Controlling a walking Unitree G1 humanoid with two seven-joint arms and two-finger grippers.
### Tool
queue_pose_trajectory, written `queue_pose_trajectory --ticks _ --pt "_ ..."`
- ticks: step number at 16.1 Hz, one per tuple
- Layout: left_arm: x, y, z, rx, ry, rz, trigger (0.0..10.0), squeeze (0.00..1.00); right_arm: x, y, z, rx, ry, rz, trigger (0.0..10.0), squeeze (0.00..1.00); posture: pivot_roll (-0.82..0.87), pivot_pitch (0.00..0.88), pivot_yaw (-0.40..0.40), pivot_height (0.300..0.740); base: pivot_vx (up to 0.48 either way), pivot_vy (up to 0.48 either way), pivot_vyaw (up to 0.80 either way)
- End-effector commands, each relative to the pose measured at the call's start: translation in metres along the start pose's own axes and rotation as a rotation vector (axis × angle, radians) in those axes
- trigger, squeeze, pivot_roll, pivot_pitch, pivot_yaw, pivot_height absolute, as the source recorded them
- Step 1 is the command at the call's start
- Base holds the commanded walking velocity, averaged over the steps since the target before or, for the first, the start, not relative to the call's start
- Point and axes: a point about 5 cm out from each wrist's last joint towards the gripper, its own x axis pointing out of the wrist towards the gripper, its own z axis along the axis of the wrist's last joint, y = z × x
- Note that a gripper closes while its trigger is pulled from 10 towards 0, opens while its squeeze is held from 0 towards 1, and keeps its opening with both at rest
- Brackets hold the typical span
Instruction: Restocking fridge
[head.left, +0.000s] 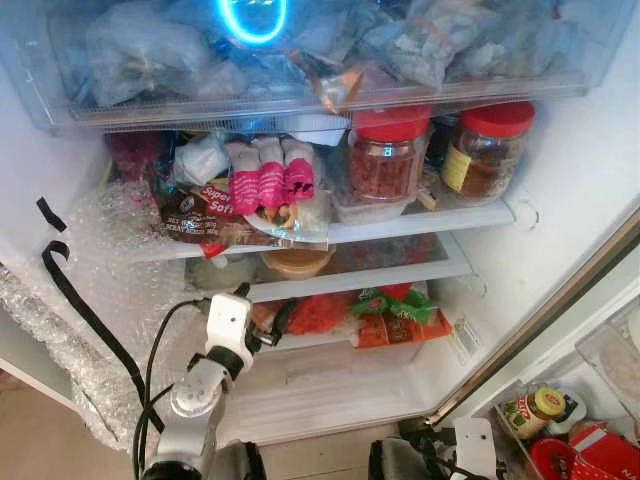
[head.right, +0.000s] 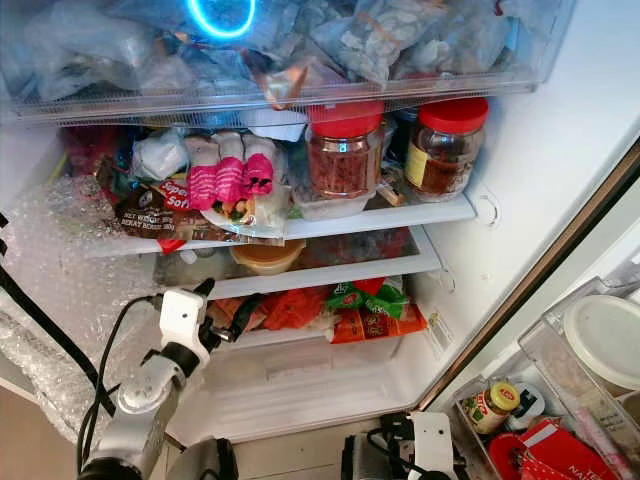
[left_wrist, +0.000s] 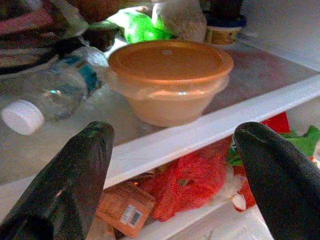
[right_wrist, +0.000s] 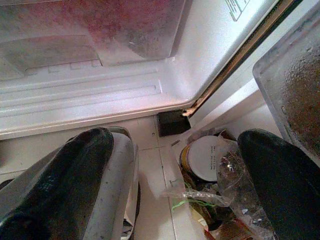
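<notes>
Open fridge (head.left: 560, 190), packed shelves; two jars (head.left: 388, 155) on upper shelf, door bins at right.

Left wrist: left gripper (left_wrist: 172, 165) spread wide before shelf edge (left_wrist: 210, 131); orange bowl (left_wrist: 170, 80) just behind edge, bottle (left_wrist: 52, 95) lying beside, red bag (left_wrist: 187, 182) below.

Right wrist: right gripper (right_wrist: 175, 175) spread, low over floor, near fridge base.

Two jars (head.left: 435, 152) sat right on the upper shelf (head.left: 420, 223), packets (head.left: 270, 180) left of them, drawer (head.left: 300, 60) above. Lidded bowl (left_wrist: 169, 80) on the middle shelf (left_wrist: 210, 132), bottle (left_wrist: 55, 92) lying left of it (cap toward the near edge). Bags (head.left: 370, 315) below. Door bin (head.left: 560, 420) near right.
</notes>
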Motion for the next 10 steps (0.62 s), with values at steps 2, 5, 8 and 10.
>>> queue_pose_trajectory --ticks 2,5,8,10 --pt "0.0006 0.0023 0.0067 0.014 -0.001 0.012 10.0 0.0 -0.0016 0.0028 -0.0055 -0.004 0.025 0.007 10.0 0.0 -0.18 0.065 -0.001 0.64 0.0 0.0 0.0" --pt "-0.0003 0.0023 0.0086 0.014 0.006 0.018 10.0 0.0 -0.0013 0.0058 -0.0051 -0.001 0.023 0.008 10.0 0.0 -0.19 0.07 0.0 0.64 0.0 0.0 0.0" --pt "-0.0017 0.002 0.0092 0.013 0.01 0.019 10.0 0.0 -0.0014 0.008 -0.0052 0.0 0.022 0.01 10.0 0.0 -0.18 0.076 0.001 0.64 0.0 0.0 0.0" --pt "-0.0028 0.0022 0.0098 0.012 0.016 0.017 10.0 0.0 -0.0015 0.008 -0.0048 0.0 0.017 0.01 10.0 0.0 -0.18 0.076 0.001 0.64 0.0 0.0 0.0"
